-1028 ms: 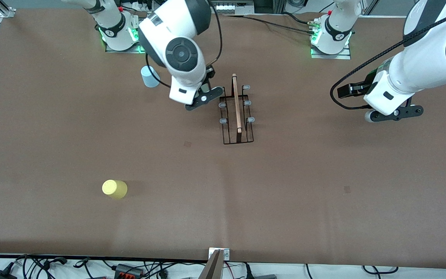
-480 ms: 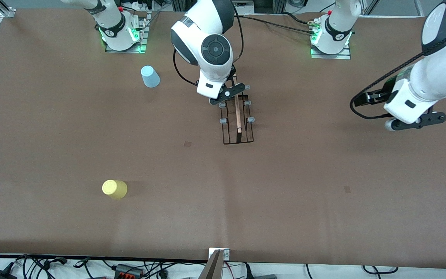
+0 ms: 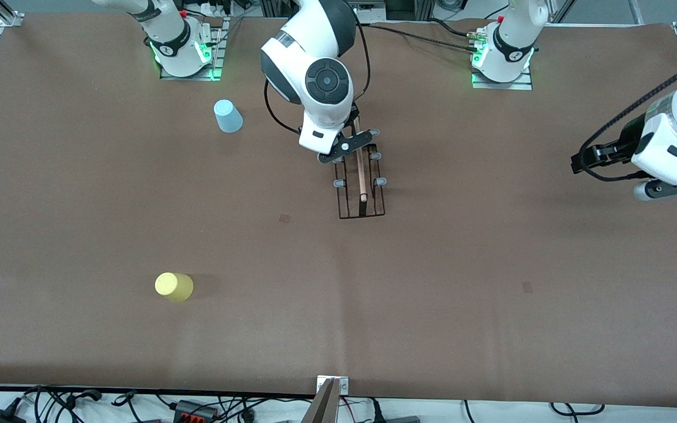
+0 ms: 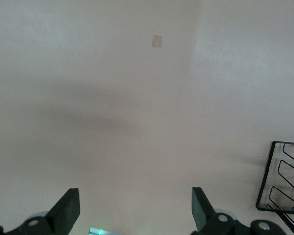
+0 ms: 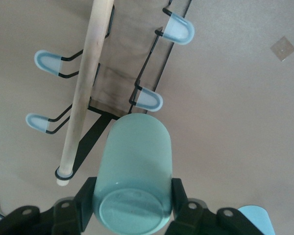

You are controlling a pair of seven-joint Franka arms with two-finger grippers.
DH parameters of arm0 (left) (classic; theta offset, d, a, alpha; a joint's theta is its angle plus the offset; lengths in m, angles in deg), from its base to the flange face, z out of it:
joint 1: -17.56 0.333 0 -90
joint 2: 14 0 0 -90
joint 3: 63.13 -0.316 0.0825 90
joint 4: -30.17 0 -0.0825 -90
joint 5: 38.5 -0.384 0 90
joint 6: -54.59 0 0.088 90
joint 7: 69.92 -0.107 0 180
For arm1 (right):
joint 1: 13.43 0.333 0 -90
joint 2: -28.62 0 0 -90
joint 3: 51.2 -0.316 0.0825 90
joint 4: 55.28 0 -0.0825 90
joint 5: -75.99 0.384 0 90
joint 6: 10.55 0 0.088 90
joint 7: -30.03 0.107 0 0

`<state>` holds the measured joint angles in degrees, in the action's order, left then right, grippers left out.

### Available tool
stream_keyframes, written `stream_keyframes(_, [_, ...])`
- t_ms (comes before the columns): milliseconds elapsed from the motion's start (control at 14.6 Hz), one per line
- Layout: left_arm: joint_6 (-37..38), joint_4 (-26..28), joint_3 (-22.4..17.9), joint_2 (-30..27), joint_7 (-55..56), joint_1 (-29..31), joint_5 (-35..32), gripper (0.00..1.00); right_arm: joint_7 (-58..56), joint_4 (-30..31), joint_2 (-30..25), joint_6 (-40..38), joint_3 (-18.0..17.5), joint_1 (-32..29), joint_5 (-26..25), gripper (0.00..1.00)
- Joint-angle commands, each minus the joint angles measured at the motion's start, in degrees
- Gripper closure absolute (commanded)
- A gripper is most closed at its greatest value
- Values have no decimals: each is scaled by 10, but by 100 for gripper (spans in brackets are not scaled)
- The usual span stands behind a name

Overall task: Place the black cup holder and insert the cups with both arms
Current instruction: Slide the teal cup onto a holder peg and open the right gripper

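Note:
The black cup holder (image 3: 362, 176) stands on the brown table midway between the arm bases, with its wooden rod (image 5: 85, 88) on top. My right gripper (image 3: 344, 147) hangs over the holder's end nearest the bases. It is shut on the mint green cup (image 5: 132, 176), held mouth down just above a grey-tipped prong (image 5: 149, 100). The front view hides that cup under the hand. The light blue cup (image 3: 228, 116) stands upside down near the right arm's base. The yellow cup (image 3: 174, 286) lies nearer the camera. My left gripper (image 3: 667, 187) is open and empty over bare table at its own end; the holder's corner (image 4: 284, 178) shows in its view.
The arm bases (image 3: 183, 50) (image 3: 506, 56) stand along the table's edge farthest from the camera. A metal bracket (image 3: 332, 385) and loose cables (image 3: 197, 405) sit at the edge nearest the camera. The light blue cup also shows in the right wrist view (image 5: 257, 220).
My right gripper has swung from beside the holder to over its end nearest the bases. My left arm has drawn away toward its own end of the table.

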<state>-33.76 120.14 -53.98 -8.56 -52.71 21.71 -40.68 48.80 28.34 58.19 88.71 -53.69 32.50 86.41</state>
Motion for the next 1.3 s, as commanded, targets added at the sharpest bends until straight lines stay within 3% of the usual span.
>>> stream_keyframes(0, [-30,61,9,-49,-16,18,1,0,8,1,6,9,2,12,10,76])
stream_keyframes(206, [-26,60,68,-51,-17,67,2,0,8,1,14,11,3,12,9,76])
stream_keyframes(686, [-27,53,72,-46,-19,70,2,0,9,1,35,24,2,18,9,75])
stream_keyframes(754, [-27,54,72,-46,-19,70,2,0,8,1,36,30,3,18,9,71])
stream_keyframes(823, [-27,54,72,-46,-19,70,1,0,9,1,38,37,3,21,9,47])
stream_keyframes(891, [-27,54,72,-46,-19,70,1,0,12,1,37,38,2,20,7,0])
stream_keyframes(1234, [-27,53,72,-46,-19,71,1,0,5,-7,14,8,9,7,7,0])
